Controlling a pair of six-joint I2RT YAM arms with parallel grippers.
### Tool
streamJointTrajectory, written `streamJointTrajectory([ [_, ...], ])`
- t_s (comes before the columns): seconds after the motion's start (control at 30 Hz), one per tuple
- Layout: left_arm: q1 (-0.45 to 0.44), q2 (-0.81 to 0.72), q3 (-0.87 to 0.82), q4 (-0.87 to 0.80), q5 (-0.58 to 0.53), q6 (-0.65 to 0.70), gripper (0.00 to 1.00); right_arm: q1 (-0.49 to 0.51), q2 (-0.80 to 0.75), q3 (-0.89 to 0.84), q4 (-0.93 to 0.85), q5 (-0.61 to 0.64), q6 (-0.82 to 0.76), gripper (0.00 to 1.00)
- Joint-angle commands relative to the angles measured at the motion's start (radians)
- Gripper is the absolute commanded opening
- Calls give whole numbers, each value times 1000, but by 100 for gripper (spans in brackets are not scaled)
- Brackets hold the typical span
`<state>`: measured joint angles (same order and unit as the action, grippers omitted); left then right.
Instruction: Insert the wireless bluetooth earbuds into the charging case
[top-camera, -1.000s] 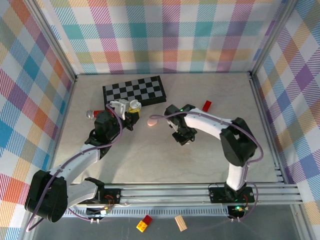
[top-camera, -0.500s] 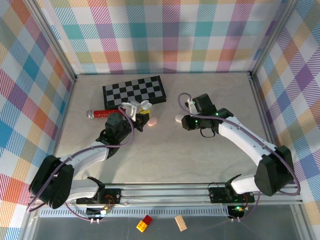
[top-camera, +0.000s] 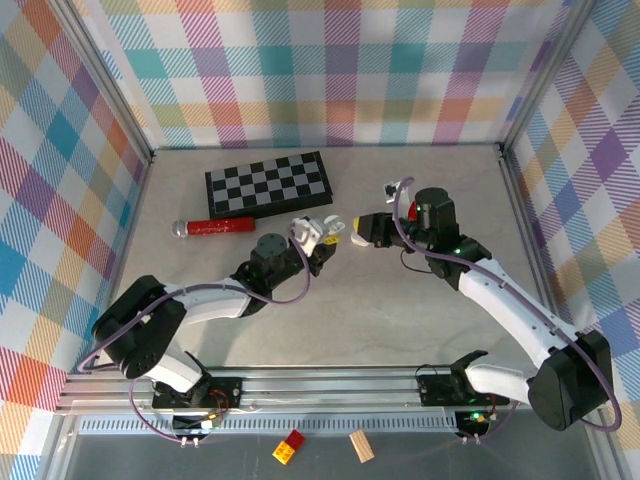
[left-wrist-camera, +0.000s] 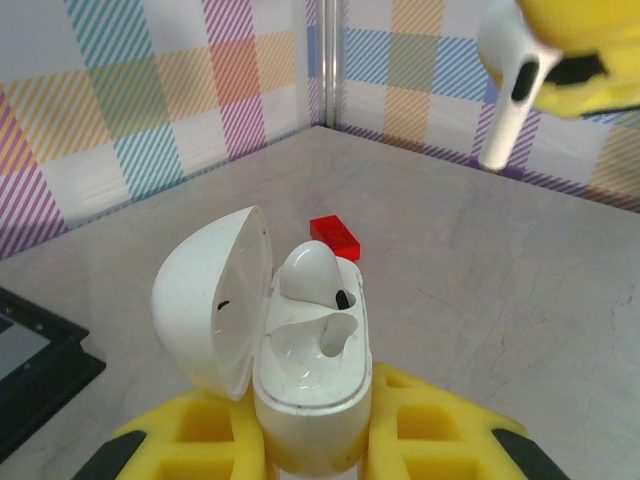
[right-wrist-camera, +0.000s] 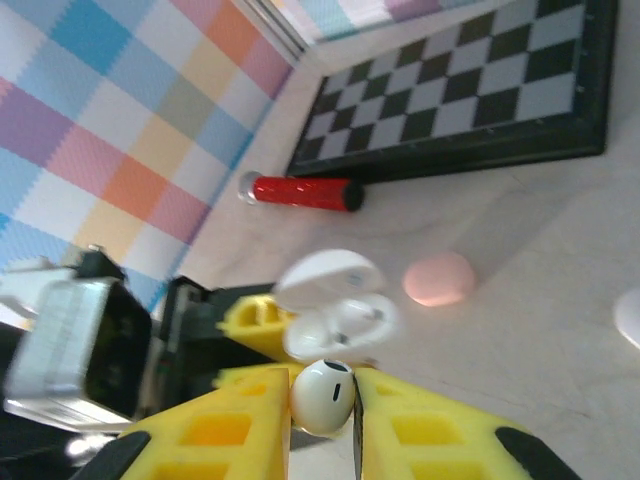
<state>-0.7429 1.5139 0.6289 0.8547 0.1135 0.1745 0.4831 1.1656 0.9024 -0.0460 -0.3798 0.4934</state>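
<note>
We note the left gripper (left-wrist-camera: 312, 440) clamped on the base of a white pebble-shaped plastic charging case (left-wrist-camera: 305, 350), held upright with its lid swung open to the left and one small white plastic earbud (left-wrist-camera: 312, 272) seated in the far socket. The right gripper (right-wrist-camera: 322, 420) pinches a second white stemmed earbud (right-wrist-camera: 322, 394) near the open case, apart from it. A small red plastic brick (left-wrist-camera: 335, 236) lies on the grey table (left-wrist-camera: 480, 300) behind the case.

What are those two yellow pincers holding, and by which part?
Left pincer: the open charging case, clamped by its lower body. Right pincer: a white earbud, pinched at its head, stem free.
</note>
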Motion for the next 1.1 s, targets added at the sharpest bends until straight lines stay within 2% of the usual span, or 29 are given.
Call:
streamJointTrajectory([
  [0.0, -33, 31, 50, 88, -29, 38, 17, -8, -11, -23, 139, -78, 72, 21],
  [0.23, -69, 61, 84, 93, -29, 56, 17, -9, 9, -33, 178, -87, 91, 20],
  [1.07, -79, 36, 106, 46, -89, 55, 17, -14, 61, -33, 143, -69, 85, 19],
])
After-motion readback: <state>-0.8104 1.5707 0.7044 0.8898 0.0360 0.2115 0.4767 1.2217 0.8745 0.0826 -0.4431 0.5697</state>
